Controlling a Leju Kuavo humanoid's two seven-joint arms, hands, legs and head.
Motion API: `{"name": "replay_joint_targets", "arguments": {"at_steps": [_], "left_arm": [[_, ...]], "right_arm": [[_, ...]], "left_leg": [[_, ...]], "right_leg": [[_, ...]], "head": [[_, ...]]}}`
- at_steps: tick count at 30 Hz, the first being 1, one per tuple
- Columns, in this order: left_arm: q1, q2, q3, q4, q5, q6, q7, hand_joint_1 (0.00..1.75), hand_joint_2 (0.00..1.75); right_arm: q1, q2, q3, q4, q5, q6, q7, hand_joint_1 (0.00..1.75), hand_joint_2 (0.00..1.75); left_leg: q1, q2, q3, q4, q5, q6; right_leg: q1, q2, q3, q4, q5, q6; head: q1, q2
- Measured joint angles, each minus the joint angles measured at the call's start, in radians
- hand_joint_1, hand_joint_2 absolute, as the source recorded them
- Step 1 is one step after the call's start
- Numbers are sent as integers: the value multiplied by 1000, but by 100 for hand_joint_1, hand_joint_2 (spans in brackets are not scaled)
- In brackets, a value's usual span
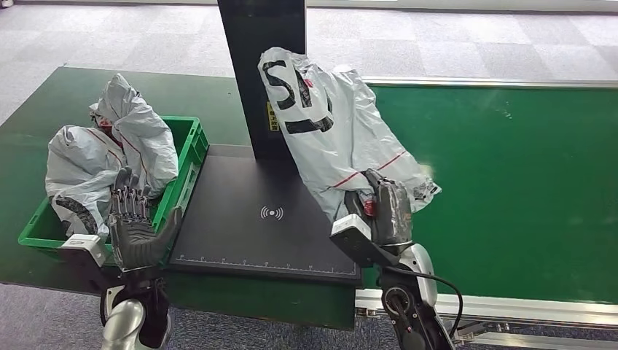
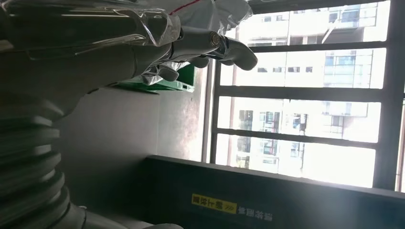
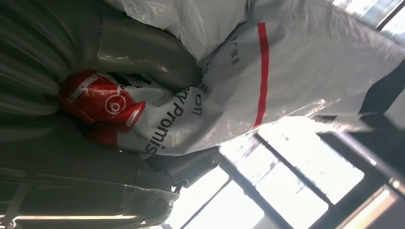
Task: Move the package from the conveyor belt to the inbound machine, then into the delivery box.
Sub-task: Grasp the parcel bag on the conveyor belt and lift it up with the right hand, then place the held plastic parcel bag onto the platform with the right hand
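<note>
Gripping the white poly mailer package (image 1: 331, 131) at its near end in the right robot hand (image 1: 382, 211), lifted off the green conveyor belt (image 1: 510, 182) and hanging over the right part of the black inbound machine (image 1: 240, 219) plate, by its upright post. Hovering empty with fingers spread, the left robot hand (image 1: 135, 222), near the green delivery box (image 1: 186, 157) already holding other white bags. Judging pickup done; scanning and boxing remaining.

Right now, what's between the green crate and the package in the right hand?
Head view: the black scanner plate and its upright post lie between the crate and the package.
</note>
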Motion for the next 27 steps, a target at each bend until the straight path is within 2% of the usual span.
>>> {"name": "replay_joint_targets", "arguments": {"at_steps": [8, 9, 10, 12, 13, 14, 15, 19, 27], "left_arm": [[-44, -2, 45, -5, 0, 0, 2, 0, 175], [-46, -2, 48, -5, 0, 0, 2, 0, 175], [-48, -2, 52, -5, 0, 1, 3, 0, 175], [-49, -2, 58, -5, 0, 1, 3, 0, 175], [-50, -2, 60, -5, -1, 1, 3, 0, 175], [-51, -2, 63, -5, -1, 1, 4, 0, 175], [-52, -2, 65, -5, -2, 1, 5, 0, 175], [-57, -2, 74, -5, -10, 1, 12, 0, 175], [-56, -3, 87, -5, -28, 0, 27, 0, 175]], "right_arm": [[-65, 41, 171, 156, -103, 108, 10, 175, 175], [-69, 43, 185, 170, -107, 114, 12, 165, 175], [-72, 44, 196, 183, -108, 116, 13, 142, 175], [-80, 48, 215, 205, -112, 124, 16, 55, 175], [-85, 49, 223, 216, -115, 135, 19, 21, 175], [-92, 50, 231, 228, -118, 150, 25, 0, 175], [-99, 51, 239, 241, -120, 168, 31, 0, 175], [-124, 64, 267, 296, -123, 207, 47, 0, 0], [-146, 73, 281, 353, -151, 213, 38, 0, 0]], "left_leg": [[0, 0, 0, 0, 0, 0], [0, 0, 0, 0, 0, 0], [0, 0, 0, 0, 0, 0], [0, 0, 0, 0, 0, 0], [0, 0, 0, 0, 0, 0], [0, 0, 0, 0, 0, 0], [0, 0, 0, 0, 0, 0], [0, 0, 0, 0, 0, 0], [0, 0, 0, 0, 0, 0]], "right_leg": [[0, 0, 0, 0, 0, 0], [0, 0, -1, 0, 0, 0], [0, 0, -1, 0, 0, 0], [0, 0, -1, 0, 0, 0], [0, 0, -1, 0, 0, 0], [0, 0, -1, 0, 0, 0], [0, 0, -1, 0, 0, 0], [0, 0, 0, 0, 0, 0], [0, 0, 0, 0, 0, 0]], "head": [[0, 0], [0, 0], [0, 0], [0, 0], [0, 0], [0, 0], [0, 0], [0, 0], [0, 0]]}}
